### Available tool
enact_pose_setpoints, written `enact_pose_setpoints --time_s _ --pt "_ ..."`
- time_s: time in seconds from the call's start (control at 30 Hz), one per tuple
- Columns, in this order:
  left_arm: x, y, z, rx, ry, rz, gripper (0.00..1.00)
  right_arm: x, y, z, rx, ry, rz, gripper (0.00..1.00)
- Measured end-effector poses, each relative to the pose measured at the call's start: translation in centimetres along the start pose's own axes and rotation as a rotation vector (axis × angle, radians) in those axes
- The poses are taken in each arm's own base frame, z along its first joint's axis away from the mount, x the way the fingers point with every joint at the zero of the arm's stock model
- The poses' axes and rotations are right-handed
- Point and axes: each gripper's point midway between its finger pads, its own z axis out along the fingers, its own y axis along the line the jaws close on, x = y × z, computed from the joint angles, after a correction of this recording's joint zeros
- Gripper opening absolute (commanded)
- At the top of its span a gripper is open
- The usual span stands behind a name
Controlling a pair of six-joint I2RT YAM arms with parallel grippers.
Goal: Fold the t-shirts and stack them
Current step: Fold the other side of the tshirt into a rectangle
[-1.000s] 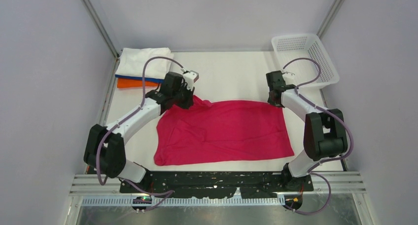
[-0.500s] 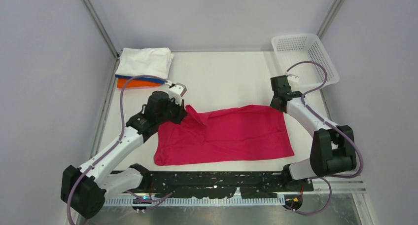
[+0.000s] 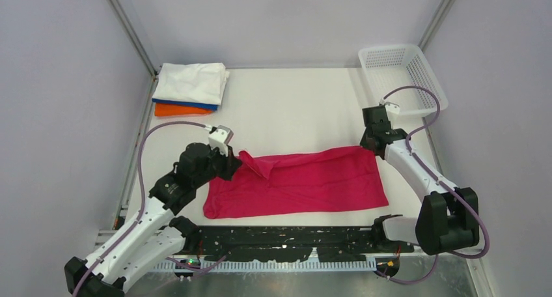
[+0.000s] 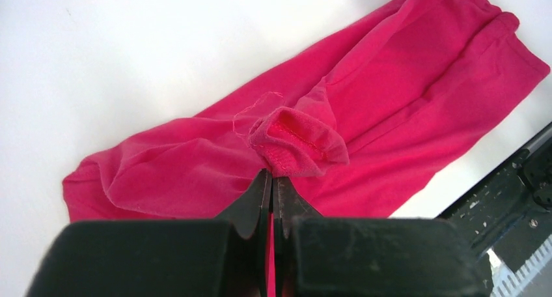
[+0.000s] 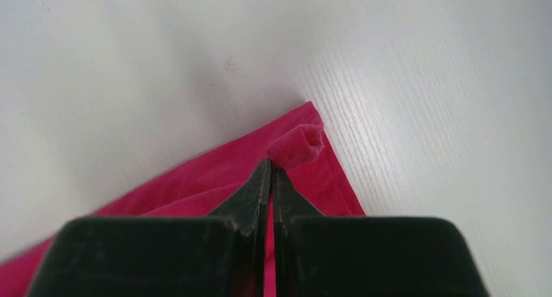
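Observation:
A magenta-red t-shirt (image 3: 306,183) lies spread near the table's front edge, its far edge lifted and folded toward me. My left gripper (image 3: 235,160) is shut on the shirt's far left corner; in the left wrist view the gripper (image 4: 272,174) pinches a bunched hem of the shirt (image 4: 364,108). My right gripper (image 3: 368,145) is shut on the far right corner, and the right wrist view shows the gripper (image 5: 270,165) clamped on a small roll of the red cloth (image 5: 306,173). Folded white (image 3: 192,82), blue (image 3: 195,105) and orange (image 3: 176,110) t-shirts are stacked at the back left.
A white mesh basket (image 3: 403,75) stands at the back right corner. Bare white table (image 3: 293,108) stretches between the stack and the basket. A black rail (image 3: 286,241) runs along the near edge under the arm bases.
Both grippers have pulled the red shirt's far edge toward the near side, so the shirt looks narrower front to back. The left arm has swung down and left; the right one drew nearer too.

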Motion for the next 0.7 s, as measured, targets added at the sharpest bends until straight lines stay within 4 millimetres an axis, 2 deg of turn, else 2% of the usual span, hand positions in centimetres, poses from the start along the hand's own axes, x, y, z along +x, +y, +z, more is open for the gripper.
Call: enact_pose_setpoints --time_s 0.17,0.43,0.53,0.57,0.6,0.63,0.67,0.7 --pt "1.8 -0.6 -0.6 0.01 0.019 -0.038 0.0 1.3 -0.5 -0.2 -0.006 0.022 -0.008 0.09" --pt "6.3 -1.2 -0.9 0.01 0.104 -0.118 0.0 3.9 -1.5 -0.5 0.004 0.076 -0.036 0.17" --pt "8.4 -0.9 -0.9 -0.021 0.154 -0.16 0.02 5.6 -2.2 -0.3 0.02 0.11 -0.043 0.32" --pt "9.2 -0.6 -1.0 -0.039 0.175 -0.174 0.1 6.3 -2.5 -0.4 0.027 0.122 -0.041 0.36" --pt "10.0 -0.3 -1.1 -0.061 0.198 -0.19 0.12 6.9 -2.8 -0.4 0.033 0.132 -0.038 0.46" --pt "10.7 -0.1 -1.3 -0.083 0.218 -0.204 0.19 7.5 -3.2 -0.5 0.039 0.141 -0.036 0.55" --pt "11.3 0.1 -1.6 -0.102 0.235 -0.222 0.31 8.2 -3.6 -0.7 0.047 0.153 -0.036 0.59" --pt "11.6 0.2 -1.8 -0.115 0.246 -0.233 0.36 8.5 -3.8 -0.9 0.05 0.157 -0.026 0.66"
